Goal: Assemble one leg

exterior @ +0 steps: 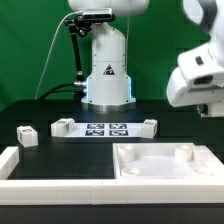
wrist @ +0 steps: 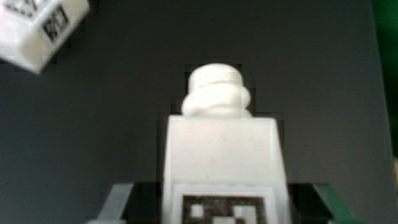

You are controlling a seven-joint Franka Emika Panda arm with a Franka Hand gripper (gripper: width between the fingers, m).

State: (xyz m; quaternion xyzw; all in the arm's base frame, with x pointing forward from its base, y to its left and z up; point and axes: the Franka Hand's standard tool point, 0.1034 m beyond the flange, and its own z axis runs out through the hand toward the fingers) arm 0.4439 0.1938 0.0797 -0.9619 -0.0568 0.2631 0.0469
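Observation:
In the wrist view my gripper is shut on a white leg. The leg's tag sits between the fingers, and its rounded peg end points away from the jaws over dark table. In the exterior view the gripper hangs high at the right, above the table; the held leg is not clear there. Three more legs lie on the table: one at the left, one left of the marker board and one right of it.
The large white square panel lies at the front right. The marker board lies before the robot base. A white rail runs along the left and front. Another white tagged part shows in the wrist view's corner.

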